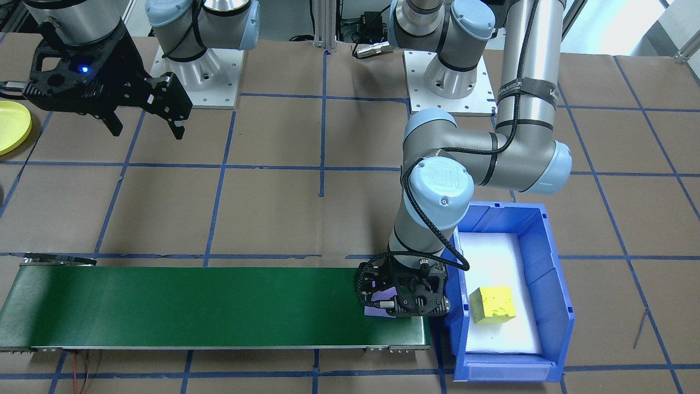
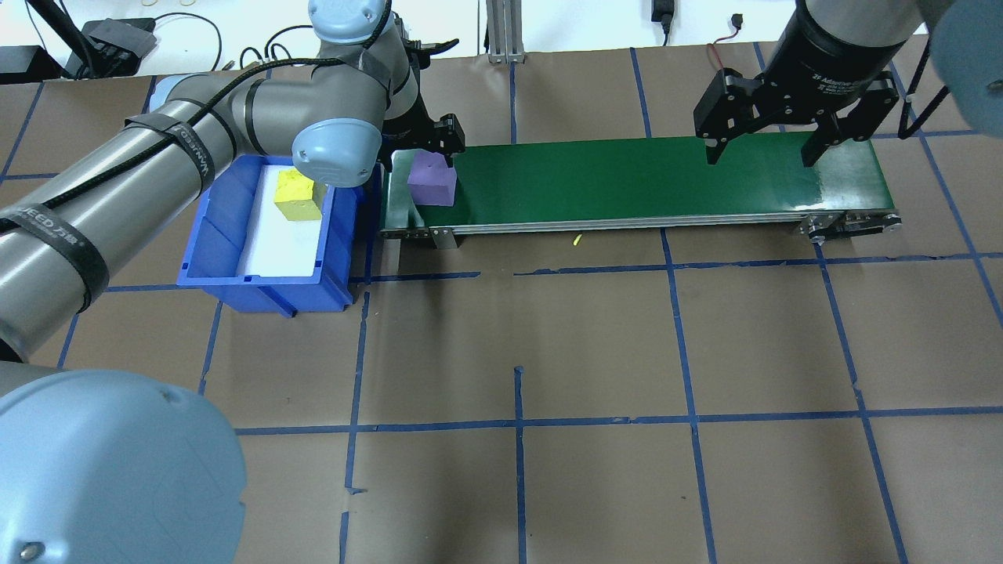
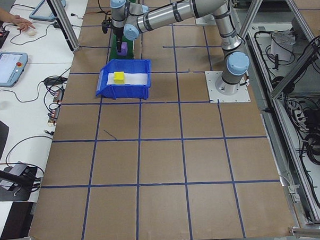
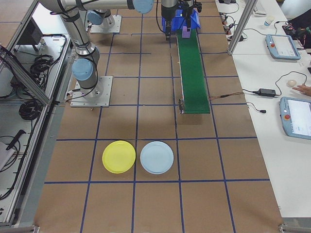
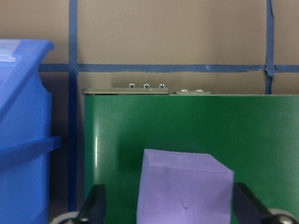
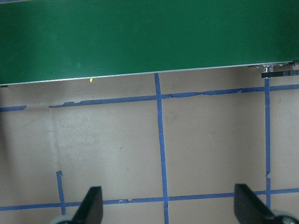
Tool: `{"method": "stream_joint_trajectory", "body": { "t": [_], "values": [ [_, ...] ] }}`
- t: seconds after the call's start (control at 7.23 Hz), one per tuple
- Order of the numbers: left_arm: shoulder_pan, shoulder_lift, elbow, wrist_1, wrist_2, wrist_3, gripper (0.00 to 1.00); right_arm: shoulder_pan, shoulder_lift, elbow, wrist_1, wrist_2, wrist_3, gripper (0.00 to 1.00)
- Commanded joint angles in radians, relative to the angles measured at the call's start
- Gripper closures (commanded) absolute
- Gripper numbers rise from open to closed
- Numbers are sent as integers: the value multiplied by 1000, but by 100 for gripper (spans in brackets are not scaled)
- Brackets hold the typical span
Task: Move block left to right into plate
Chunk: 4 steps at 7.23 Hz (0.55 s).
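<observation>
A purple block sits on the left end of the green conveyor belt. My left gripper is down over it and open. In the left wrist view the block stands between the two fingers with a gap on the left side only. A yellow block lies in the blue bin beside the belt. My right gripper hangs open and empty above the bare table beside the belt. The yellow plate lies on the table well past the belt's right end, also visible in the front-facing view as the plate.
A pale blue plate lies next to the yellow one. The blue bin stands close against the belt's left end, right by my left wrist. The brown table with its blue tape grid stretches in front of the belt. A person's hand rests at a side desk.
</observation>
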Motion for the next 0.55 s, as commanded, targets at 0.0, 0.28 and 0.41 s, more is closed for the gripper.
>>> {"method": "stream_joint_trajectory", "body": {
  "t": [0.0, 0.28, 0.41],
  "values": [
    [-13, 146, 18, -163, -6, 25, 0, -2, 0, 0, 0, -2, -1, 0],
    [57, 146, 43, -178, 69, 68, 0, -2, 0, 0, -2, 0, -1, 0],
    [124, 144, 49, -189, 77, 184, 0, 0, 0, 0, -2, 0, 0, 0]
  ]
}}
